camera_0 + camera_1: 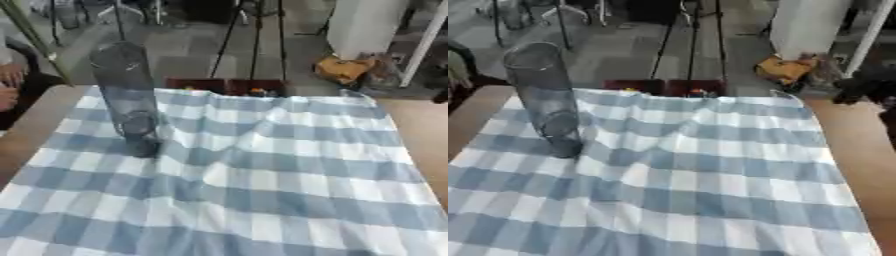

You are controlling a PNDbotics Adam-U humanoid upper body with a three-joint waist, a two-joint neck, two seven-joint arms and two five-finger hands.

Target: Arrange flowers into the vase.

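A tall clear glass vase [127, 95] stands upright on the left part of a blue and white checked cloth [262, 180]. The vase looks empty. No flowers show on the cloth. My right hand [870, 85] appears as a dark blurred shape at the right edge, above the bare wooden table and far from the vase. My left hand is in neither view.
The cloth covers most of the wooden table [859, 145] and is rumpled near its far edge. Two dark red boxes [226, 86] sit just beyond the table's far edge. An orange object [343, 68] and tripod legs stand on the floor behind.
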